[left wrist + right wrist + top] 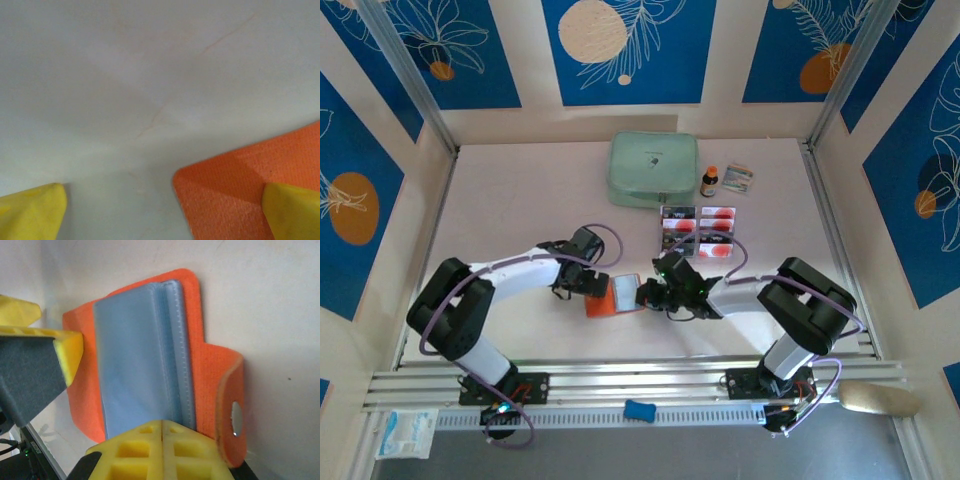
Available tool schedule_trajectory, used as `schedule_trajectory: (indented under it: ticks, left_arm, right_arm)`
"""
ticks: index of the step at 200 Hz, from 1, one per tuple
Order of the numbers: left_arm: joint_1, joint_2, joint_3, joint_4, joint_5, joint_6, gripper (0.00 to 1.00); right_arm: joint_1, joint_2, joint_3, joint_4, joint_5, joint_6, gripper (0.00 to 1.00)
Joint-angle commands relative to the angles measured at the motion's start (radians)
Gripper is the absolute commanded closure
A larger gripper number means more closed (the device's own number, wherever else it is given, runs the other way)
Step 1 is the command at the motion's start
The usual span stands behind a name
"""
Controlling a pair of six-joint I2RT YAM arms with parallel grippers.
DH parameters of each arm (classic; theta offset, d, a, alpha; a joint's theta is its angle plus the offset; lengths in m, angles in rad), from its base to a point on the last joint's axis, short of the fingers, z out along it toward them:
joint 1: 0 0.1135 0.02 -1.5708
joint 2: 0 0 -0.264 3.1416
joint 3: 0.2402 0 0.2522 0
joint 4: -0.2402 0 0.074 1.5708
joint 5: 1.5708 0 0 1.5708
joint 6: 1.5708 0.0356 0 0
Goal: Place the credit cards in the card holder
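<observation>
Near centre of pale flat table [520, 200]: orange leather-like folding card holder [613, 298], lying open between left gripper [592, 288] and right gripper [650, 294]. Behind and to the right: thin rectangular plastic credit cards [698, 228], in two columns. Farther back: mint-green zip case [653, 170]; right of it, small dark bottle [709, 181], then small printed packet [739, 178].

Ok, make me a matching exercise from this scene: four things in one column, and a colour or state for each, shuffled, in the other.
Column one:
1. card holder
2. zip case
3. left pincer
4. right pincer

Column two:
a. shut
b. orange, lying open with its greyish sleeves showing
c. wide open
d. mint green

Pairs: 1-b, 2-d, 3-c, 4-a.
</observation>
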Motion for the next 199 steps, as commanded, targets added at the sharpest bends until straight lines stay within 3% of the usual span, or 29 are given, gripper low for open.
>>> schedule_trajectory:
  ticks: [1, 39, 78, 141, 199]
  left_arm:
    - [0.01, 0.035, 0.057, -0.043, -0.066, 0.042, 0.0]
    - [0.01, -0.013, 0.147, -0.077, 0.014, 0.015, 0.0]
    - [0.008, -0.133, 0.156, -0.03, 0.21, -0.125, 0.0]
    - [-0.02, -0.302, 0.04, 0.166, 0.4, -0.4, 0.0]
    - [-0.034, -0.302, -0.136, 0.366, 0.499, -0.516, 0.0]
  right_arm:
    - [0.031, -0.009, -0.039, -0.043, 0.021, 0.023, 1.0]
    - [0.052, -0.013, -0.048, -0.036, 0.045, 0.043, 1.0]
    - [0.055, -0.007, -0.062, -0.016, 0.052, 0.056, 1.0]
    - [0.057, 0.002, -0.07, -0.004, 0.053, 0.059, 1.0]
    - [0.061, 0.019, -0.062, 0.006, 0.05, 0.07, 1.0]
